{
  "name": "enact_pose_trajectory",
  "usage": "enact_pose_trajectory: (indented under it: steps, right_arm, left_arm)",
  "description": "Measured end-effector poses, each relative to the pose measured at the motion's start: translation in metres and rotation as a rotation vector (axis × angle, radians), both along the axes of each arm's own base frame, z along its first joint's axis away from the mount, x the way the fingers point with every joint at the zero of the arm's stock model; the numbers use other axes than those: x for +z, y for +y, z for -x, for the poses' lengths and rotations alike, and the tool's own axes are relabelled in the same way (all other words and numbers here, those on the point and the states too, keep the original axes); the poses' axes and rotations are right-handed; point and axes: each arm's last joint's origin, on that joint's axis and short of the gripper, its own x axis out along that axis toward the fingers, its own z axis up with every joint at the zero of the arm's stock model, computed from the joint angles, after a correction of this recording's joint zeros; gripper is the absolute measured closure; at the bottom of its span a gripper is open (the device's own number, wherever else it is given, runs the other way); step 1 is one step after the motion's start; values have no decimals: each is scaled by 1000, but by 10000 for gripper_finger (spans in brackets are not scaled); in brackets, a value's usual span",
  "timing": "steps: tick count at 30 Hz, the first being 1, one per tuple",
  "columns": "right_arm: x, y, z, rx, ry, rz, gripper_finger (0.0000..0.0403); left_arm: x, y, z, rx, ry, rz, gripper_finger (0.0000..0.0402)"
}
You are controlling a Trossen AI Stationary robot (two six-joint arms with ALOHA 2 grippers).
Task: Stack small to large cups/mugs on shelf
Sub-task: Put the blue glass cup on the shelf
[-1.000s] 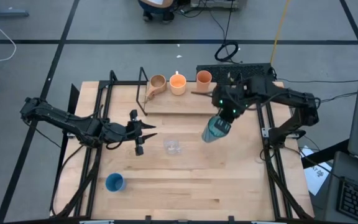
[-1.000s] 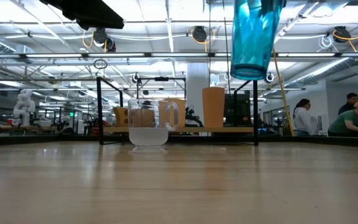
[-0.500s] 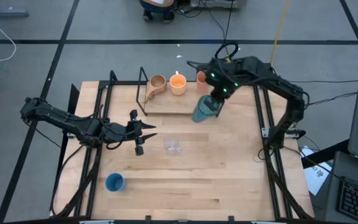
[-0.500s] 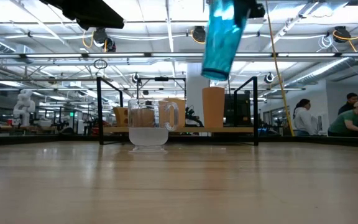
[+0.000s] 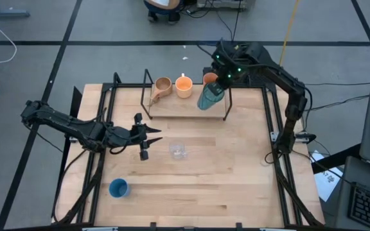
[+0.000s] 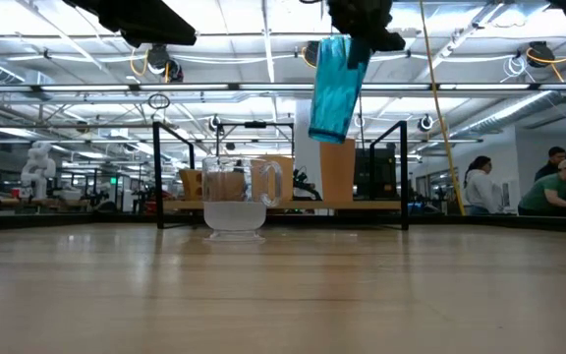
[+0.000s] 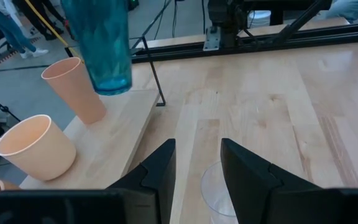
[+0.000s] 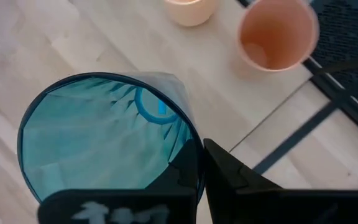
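The teal ribbed tumbler [image 5: 209,97] hangs tilted from my right gripper [image 5: 221,76] above the right part of the shelf [image 5: 172,108]; it also shows in the low view [image 6: 334,88]. On the shelf stand a tan mug [image 5: 162,86] and two orange cups [image 5: 184,85] [image 5: 210,79]. The tiny clear cup [image 5: 178,151] stands on the tabletop. My left gripper [image 5: 148,136] is open, a short way left of the clear cup and not touching it. The blue cup [image 5: 119,188] stands near the front left. My right gripper holds the tumbler by its rim [image 8: 194,155], one finger inside the mouth and one finger [image 8: 229,180] outside the wall. The fingers come from above. The tumbler hangs below them, tilted, its base [image 6: 328,133] clear of the shelf and cups.
The shelf's black rod legs [image 5: 148,93] and frame stand at its left end and right end [image 5: 227,106]. Black rails run along both table sides. People sit in the room beyond the table [image 6: 558,192]. Bare tabletop [image 5: 236,173] lies in front of the shelf.
My right gripper has carried the tumbler toward the table's far edge and a little left, from above the open tabletop to above the shelf's right part. The tumbler stays lifted and tilted.
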Motion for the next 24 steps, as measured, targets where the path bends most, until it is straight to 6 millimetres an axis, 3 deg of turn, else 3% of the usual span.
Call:
enact_pose_trajectory:
  steps: [6,24]
  right_arm:
    - [0,-12,7,-40,1,1,403]
    - [-15,-18,7,-76,70,-7,402]
  left_arm:
    - [0,0,0,0,-3,1,273]
    - [0,-4,1,-15,-4,5,273]
